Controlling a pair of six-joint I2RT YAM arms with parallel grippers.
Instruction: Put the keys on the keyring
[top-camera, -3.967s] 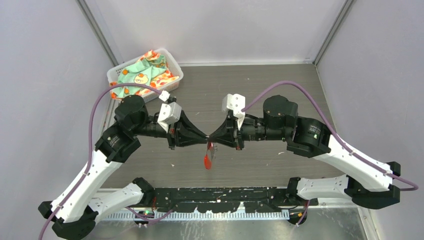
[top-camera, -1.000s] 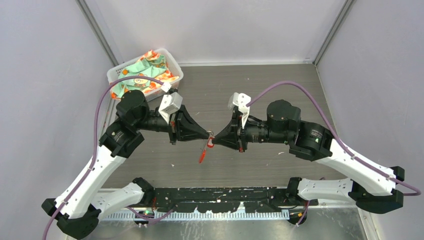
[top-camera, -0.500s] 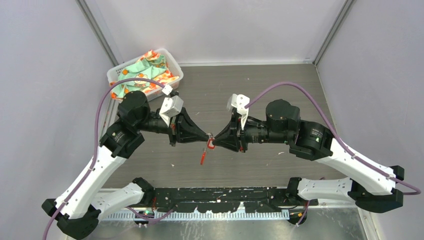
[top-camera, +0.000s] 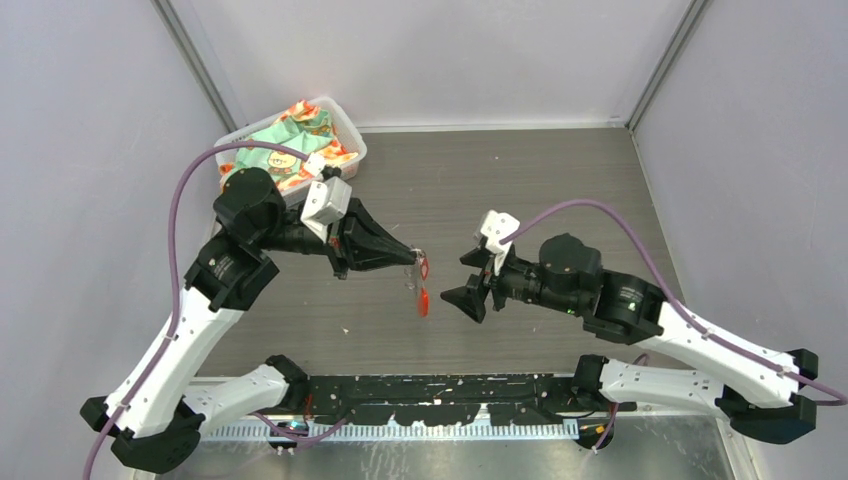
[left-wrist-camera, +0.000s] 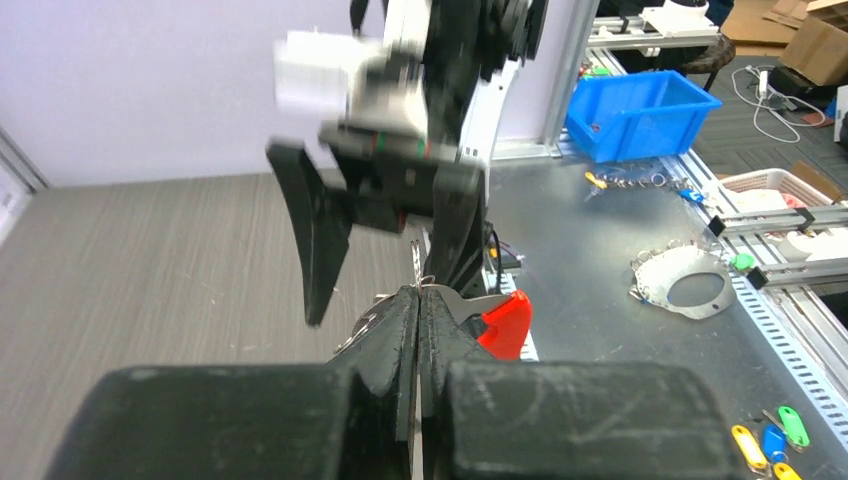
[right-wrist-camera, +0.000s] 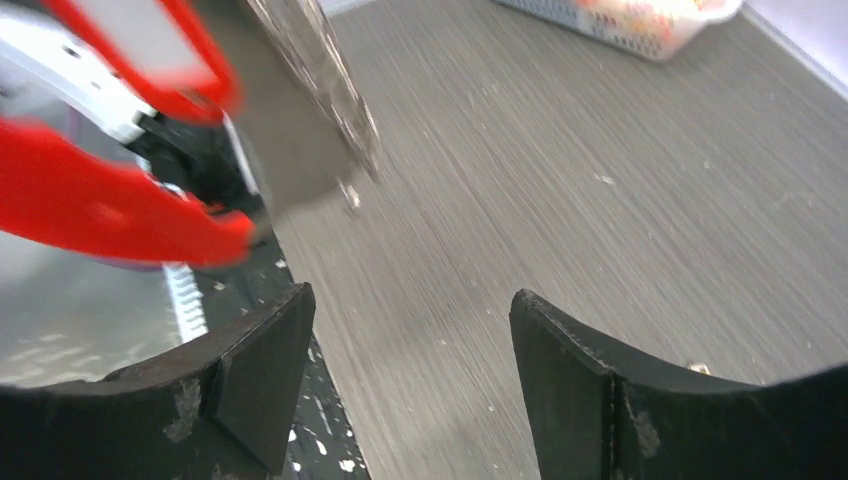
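Observation:
My left gripper (top-camera: 412, 257) is shut on the metal part of the keyring (top-camera: 420, 280), which hangs from its tip above the table. A red-headed key (top-camera: 423, 301) dangles at the bottom of the bundle. In the left wrist view the jaws (left-wrist-camera: 420, 292) are pressed together on thin metal, with a wire loop on their left and the red key head (left-wrist-camera: 505, 325) on their right. My right gripper (top-camera: 463, 281) stands open just right of the bundle, touching nothing. Its wrist view shows bare table between the fingers (right-wrist-camera: 262, 365), and blurred red pieces (right-wrist-camera: 110, 210) at the upper left.
A white basket (top-camera: 352, 140) of patterned cloth sits at the back left, close behind my left arm, and appears again as the basket (right-wrist-camera: 650, 20) in the right wrist view. A black rail (top-camera: 450, 385) runs along the table's near edge. Grey walls close in both sides.
My right gripper has opened, let go of the bundle and drawn back to the right and nearer the front. The left gripper has kept its grip and shifted slightly back-left; the bundle now hangs from it alone.

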